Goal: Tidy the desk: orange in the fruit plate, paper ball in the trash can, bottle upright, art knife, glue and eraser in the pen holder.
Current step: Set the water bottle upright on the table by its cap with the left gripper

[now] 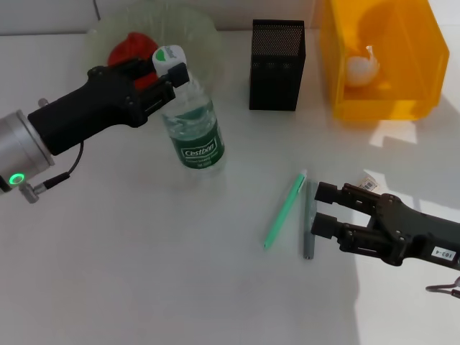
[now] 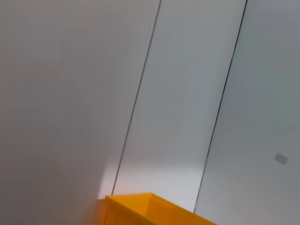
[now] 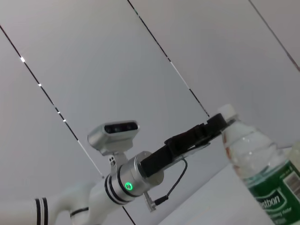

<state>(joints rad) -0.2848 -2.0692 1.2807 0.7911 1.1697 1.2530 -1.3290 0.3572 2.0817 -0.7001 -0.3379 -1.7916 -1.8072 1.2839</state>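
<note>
The clear bottle [image 1: 194, 133] with a green label is tilted over the white table. My left gripper [image 1: 162, 77] is shut on its neck just under the cap; both show in the right wrist view, the bottle [image 3: 258, 161] and the gripper [image 3: 216, 125]. The orange [image 1: 128, 49] lies in the pale-green fruit plate [image 1: 198, 32] behind the bottle. The paper ball [image 1: 361, 67] lies in the orange-yellow trash can [image 1: 402, 108]. My right gripper [image 1: 321, 210] is open beside a grey pen-shaped tool [image 1: 308, 233] and a green one [image 1: 284, 210]. The eraser [image 1: 369, 184] peeks out behind it.
The black mesh pen holder [image 1: 277, 68] stands at the back between the plate and the trash can. The trash can's rim also shows in the left wrist view [image 2: 150, 206], under a grey panelled wall. My left arm [image 3: 136, 173] shows in the right wrist view.
</note>
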